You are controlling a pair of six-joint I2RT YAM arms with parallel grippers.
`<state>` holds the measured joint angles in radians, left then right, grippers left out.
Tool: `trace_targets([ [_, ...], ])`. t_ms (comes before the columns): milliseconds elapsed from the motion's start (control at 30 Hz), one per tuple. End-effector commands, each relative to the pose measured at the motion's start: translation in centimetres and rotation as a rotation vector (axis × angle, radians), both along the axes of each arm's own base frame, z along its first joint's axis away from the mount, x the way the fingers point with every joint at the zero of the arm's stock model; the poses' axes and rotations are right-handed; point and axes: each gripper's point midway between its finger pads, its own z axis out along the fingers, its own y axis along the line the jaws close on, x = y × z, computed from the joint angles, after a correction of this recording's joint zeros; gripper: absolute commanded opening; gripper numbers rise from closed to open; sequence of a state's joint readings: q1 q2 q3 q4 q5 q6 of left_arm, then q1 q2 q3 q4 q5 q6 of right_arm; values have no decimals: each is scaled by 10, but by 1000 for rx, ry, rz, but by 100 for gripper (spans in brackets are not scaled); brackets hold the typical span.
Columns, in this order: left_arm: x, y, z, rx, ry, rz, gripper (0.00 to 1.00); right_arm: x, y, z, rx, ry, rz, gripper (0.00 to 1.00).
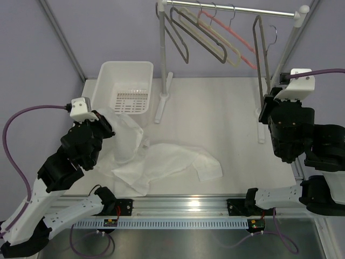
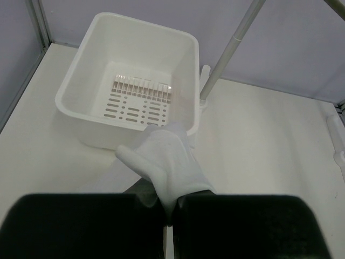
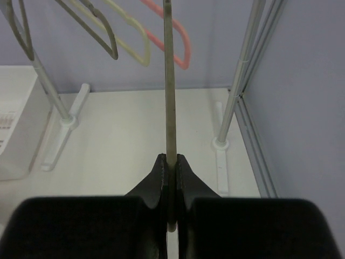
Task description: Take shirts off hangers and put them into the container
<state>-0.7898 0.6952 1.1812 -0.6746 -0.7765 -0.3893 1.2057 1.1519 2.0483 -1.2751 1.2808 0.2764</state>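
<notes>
The white shirt (image 1: 161,162) lies crumpled on the table, one end lifted toward the container (image 1: 108,75), a white tub at the back left. My left gripper (image 1: 105,121) is shut on that lifted end. In the left wrist view the fabric (image 2: 164,156) bunches out of my left gripper (image 2: 170,208), just short of the tub's near wall (image 2: 102,135). My right gripper (image 1: 268,105) is shut on a dark grey hanger (image 1: 261,59) that is bare and off the rail, at the right. In the right wrist view its bar (image 3: 168,81) runs up from between the closed jaws of my right gripper (image 3: 171,164).
A metal rail (image 1: 232,9) crosses the back on two posts (image 1: 161,59). From it hang grey-brown (image 1: 180,35), cream (image 1: 215,40) and pink (image 1: 237,46) hangers, all bare. The left post's foot (image 1: 161,108) stands right beside the tub. A frame upright (image 3: 240,81) is close on the right.
</notes>
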Motion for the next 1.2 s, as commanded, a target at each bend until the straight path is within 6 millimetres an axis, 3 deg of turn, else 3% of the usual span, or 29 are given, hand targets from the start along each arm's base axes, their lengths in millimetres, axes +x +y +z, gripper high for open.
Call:
trace_targets([
  [0, 3, -7, 11, -69, -45, -15, 0, -4, -36, 24, 11, -76, -133, 0],
  [167, 4, -10, 6, -76, -39, -23, 0, -10, -56, 29, -9, -96, -185, 0],
  [300, 5, -12, 2, -77, -37, -24, 0, -12, -61, 14, -7, -87, -176, 0],
  [533, 4, -11, 4, -82, -39, -28, 0, -8, -40, -30, -12, -11, -103, 0],
  [633, 4, -12, 5, -89, -43, -34, 0, -3, -27, -41, -7, -2, -74, 0],
  [700, 4, -12, 6, -89, -43, -36, 0, 1, -21, -38, 25, -18, -41, 0],
  [900, 3, -14, 4, -95, -41, -47, 0, 47, -23, -42, 1, 18, -58, 0],
  [1000, 2, -13, 4, -91, -45, -48, 0, 63, -23, -33, 8, 12, -66, 0],
  [1100, 2, -10, 2, -77, -46, -36, 0, 71, -19, -5, 52, -29, -41, 0],
  [1167, 1, -9, 2, -75, -48, -33, 0, 87, -7, -7, 44, 5, 2, 0],
])
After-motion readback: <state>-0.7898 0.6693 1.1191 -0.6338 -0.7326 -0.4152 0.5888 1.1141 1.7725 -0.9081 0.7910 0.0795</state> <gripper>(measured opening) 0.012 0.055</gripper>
